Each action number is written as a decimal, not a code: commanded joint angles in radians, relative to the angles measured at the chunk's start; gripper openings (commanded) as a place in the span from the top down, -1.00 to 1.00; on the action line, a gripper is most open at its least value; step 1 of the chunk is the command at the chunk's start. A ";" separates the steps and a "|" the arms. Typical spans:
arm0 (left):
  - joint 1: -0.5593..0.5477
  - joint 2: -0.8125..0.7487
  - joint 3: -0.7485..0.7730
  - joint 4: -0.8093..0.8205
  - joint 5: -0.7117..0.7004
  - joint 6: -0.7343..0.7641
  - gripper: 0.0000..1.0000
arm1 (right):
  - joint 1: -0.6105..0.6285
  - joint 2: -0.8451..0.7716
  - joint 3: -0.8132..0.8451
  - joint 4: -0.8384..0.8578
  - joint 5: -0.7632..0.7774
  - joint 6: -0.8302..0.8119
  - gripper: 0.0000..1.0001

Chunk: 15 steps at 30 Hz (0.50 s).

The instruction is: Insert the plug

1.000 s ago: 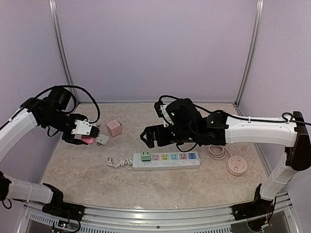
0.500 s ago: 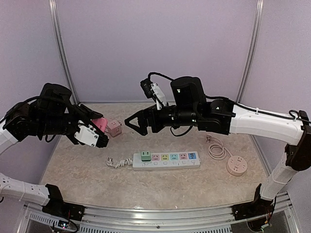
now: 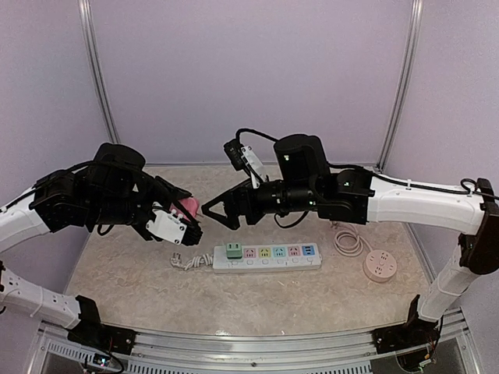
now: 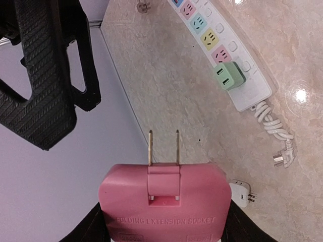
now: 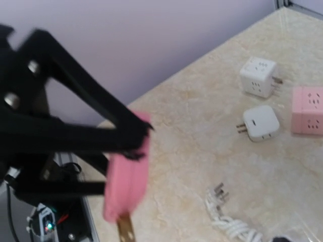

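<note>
Where left gripper (image 4: 164,224) holds plug (image 4: 164,199), right gripper (image 3: 218,216) crowds.

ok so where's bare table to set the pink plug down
Bare: the table between the power strip and the near edge. Crowded: round pink socket and its cable right of the strip, coiled cord left of it.

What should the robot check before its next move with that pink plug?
1. Is the pink plug gripped by the left gripper: ok.
2. Are its two prongs out and straight: ok.
3. Does the power strip have free sockets: ok; only the green adapter fills one.
4. Is the right gripper open and empty: ok.
5. Is the plug lined up over a socket: not ok; it is held in the air, away from the strip.
</note>
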 commanded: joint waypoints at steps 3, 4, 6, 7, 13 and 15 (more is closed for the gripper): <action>-0.011 -0.009 -0.038 0.046 0.020 -0.101 0.56 | -0.009 0.063 0.042 0.041 -0.070 0.007 -0.82; -0.011 -0.007 -0.039 0.046 0.020 -0.114 0.57 | -0.009 0.068 0.048 0.035 -0.071 0.008 -0.82; -0.010 -0.009 -0.046 0.043 0.023 -0.130 0.57 | -0.008 0.073 0.047 0.035 -0.066 0.007 -0.83; -0.009 -0.011 -0.049 0.046 0.027 -0.136 0.57 | -0.009 0.073 0.048 0.035 -0.067 0.007 -0.83; -0.009 -0.024 -0.066 0.075 0.040 -0.142 0.57 | -0.012 0.091 0.066 0.041 -0.085 0.010 -0.80; -0.009 -0.021 -0.064 0.085 0.046 -0.146 0.57 | -0.015 0.112 0.078 0.050 -0.098 0.019 -0.76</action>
